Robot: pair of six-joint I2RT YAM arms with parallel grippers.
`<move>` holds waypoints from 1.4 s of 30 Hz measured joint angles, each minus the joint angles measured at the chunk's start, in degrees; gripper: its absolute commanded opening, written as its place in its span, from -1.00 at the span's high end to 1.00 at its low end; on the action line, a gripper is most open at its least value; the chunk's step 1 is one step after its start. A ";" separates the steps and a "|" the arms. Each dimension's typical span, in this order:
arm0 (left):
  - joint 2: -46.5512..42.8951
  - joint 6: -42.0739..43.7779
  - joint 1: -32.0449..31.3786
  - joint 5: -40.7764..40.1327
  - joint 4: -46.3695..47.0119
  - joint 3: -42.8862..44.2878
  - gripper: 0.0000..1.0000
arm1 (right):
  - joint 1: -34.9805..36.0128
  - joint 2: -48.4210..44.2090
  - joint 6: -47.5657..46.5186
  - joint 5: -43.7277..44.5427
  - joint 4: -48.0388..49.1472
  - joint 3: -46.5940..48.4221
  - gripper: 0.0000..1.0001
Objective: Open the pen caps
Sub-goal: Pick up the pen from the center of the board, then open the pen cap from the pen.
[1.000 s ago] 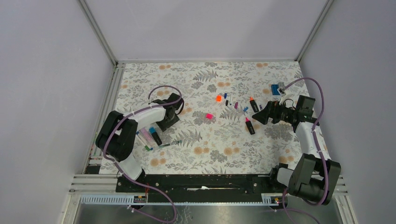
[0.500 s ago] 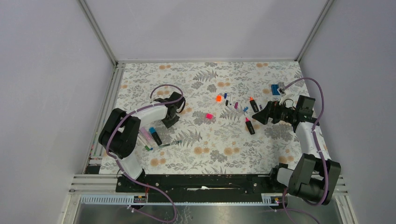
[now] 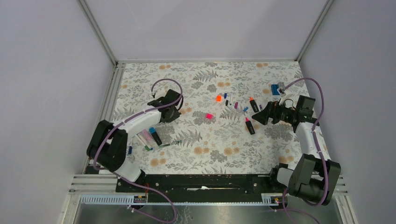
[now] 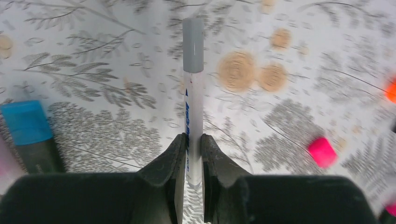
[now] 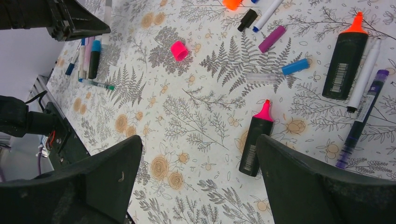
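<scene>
Over the last second the left gripper (image 4: 192,140) has brought its fingers together from well apart. They are now clamped on the barrel of a thin white pen (image 4: 193,102). The arm has also swung away from the cluster of pens at the near left, toward the middle of the floral table (image 3: 224,154). The grey cap (image 4: 193,44) is on at the pen's free end, pointing away from the fingers, so it looks ready for the other arm to pull.

The right gripper (image 5: 198,140) hovers at the right above an uncapped pink highlighter (image 5: 254,140), fingers wide apart and empty.

Blue print runs along the white barrel, possibly a brand name, but it is too blurred to read. The pink highlighter and the orange highlighter (image 5: 345,60) carry barcode labels. A loose pink cap (image 5: 178,50) lies mid-table.
</scene>
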 measured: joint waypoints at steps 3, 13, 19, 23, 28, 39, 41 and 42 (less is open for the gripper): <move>-3.21 2.38 -1.70 1.33 3.15 -1.11 1.00 | 0.00 -0.17 -1.53 -2.38 -0.39 -0.07 -0.97; -16.96 10.05 -9.79 15.30 25.07 -14.73 1.00 | 0.00 -5.49 -8.13 -7.67 -4.35 0.00 -0.97; -16.90 12.09 -15.56 23.06 42.97 -18.27 1.00 | 0.00 -6.78 -8.35 -11.78 -7.39 1.75 -0.97; -12.66 13.49 -19.47 26.27 52.98 -16.65 1.00 | 0.00 -8.20 -4.48 -16.98 -4.74 1.01 -0.97; -5.35 14.80 -22.60 28.28 59.30 -11.08 1.00 | 0.09 -9.16 9.97 -21.73 10.14 -4.31 -0.97; 6.10 15.58 -28.74 28.09 65.77 -2.71 1.00 | 4.22 -7.58 40.33 -21.11 39.80 -10.21 -0.85; 6.93 15.37 -29.35 27.76 66.49 -2.71 1.00 | 4.52 -7.28 44.24 -20.28 43.25 -11.04 -0.72; 7.23 15.21 -29.57 27.56 66.75 -2.71 1.00 | 4.70 -7.17 45.46 -19.93 44.19 -11.26 -0.66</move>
